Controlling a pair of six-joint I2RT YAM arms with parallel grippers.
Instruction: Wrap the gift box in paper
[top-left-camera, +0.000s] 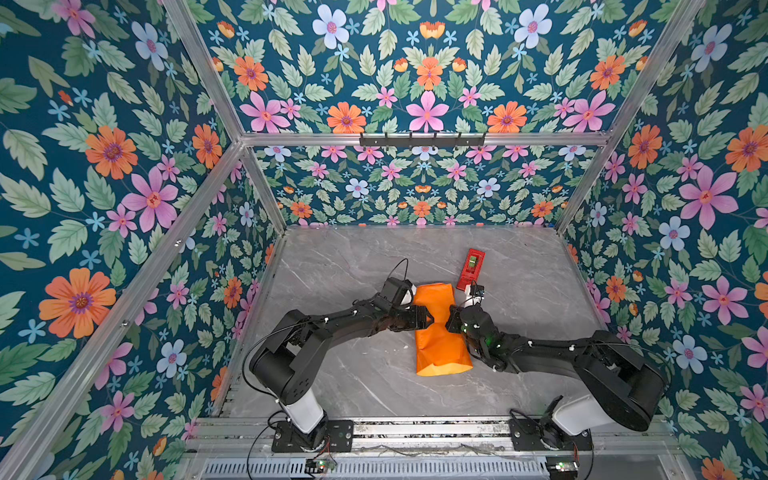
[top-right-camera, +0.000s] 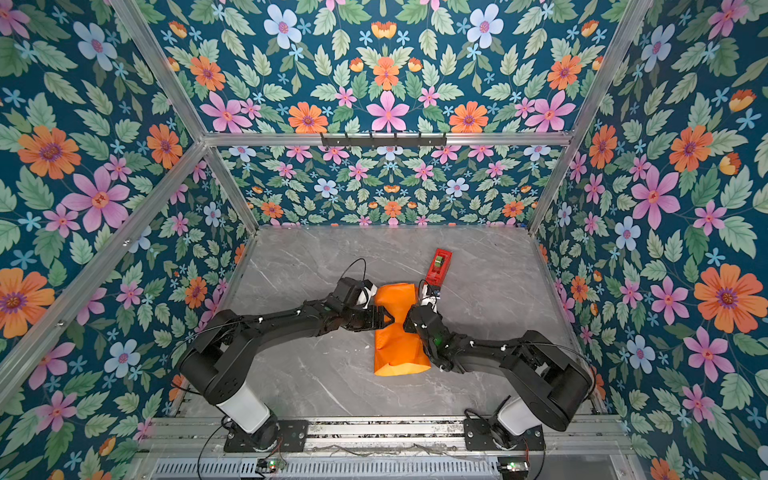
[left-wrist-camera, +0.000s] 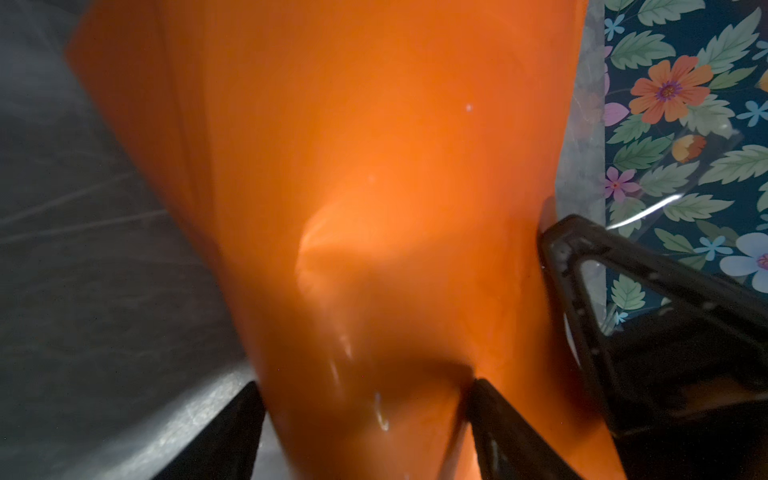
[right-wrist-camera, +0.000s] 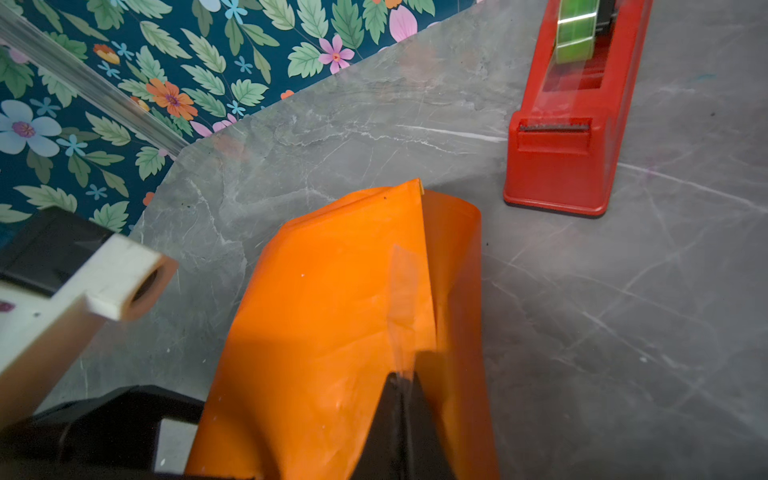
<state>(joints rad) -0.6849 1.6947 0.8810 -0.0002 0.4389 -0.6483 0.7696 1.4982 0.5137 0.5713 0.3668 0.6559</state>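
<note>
The left arm (top-left-camera: 332, 328) stands at the near edge of the gray table (top-left-camera: 353, 266). It bends at its elbow and stretches low across to the middle. The right arm (top-left-camera: 561, 349) does the same from the other side, so the two claws almost meet. Between them lies the paper (top-left-camera: 440, 349), bright orange and rolled into a long, puffy bundle on the middle of the table. One end points to the near edge and the other to the far wall. The gift box cannot be seen in any picture; only orange paper shows. The left gripper (top-left-camera: 428, 319) is at the left side of the bundle, about halfway along it. In the left wrist view its two black fingers (left-wrist-camera: 490, 415) stand wide apart with the paper (left-wrist-camera: 374, 145) filling the gap between them. Both fingers touch the paper and one pushes a dent into it, so this claw is hugging the bundle. The right gripper (top-left-camera: 449, 320) meets the bundle from the right side. In the right wrist view the right gripper (right-wrist-camera: 401, 386) is clenched tight, and its tip rests on the paper (right-wrist-camera: 332, 311) right by the long fold line on top. I cannot tell if it pinches anything. A red tape dispenser (top-left-camera: 470, 269) sits on the table just past the far end of the bundle, close to it but not touching.
</note>
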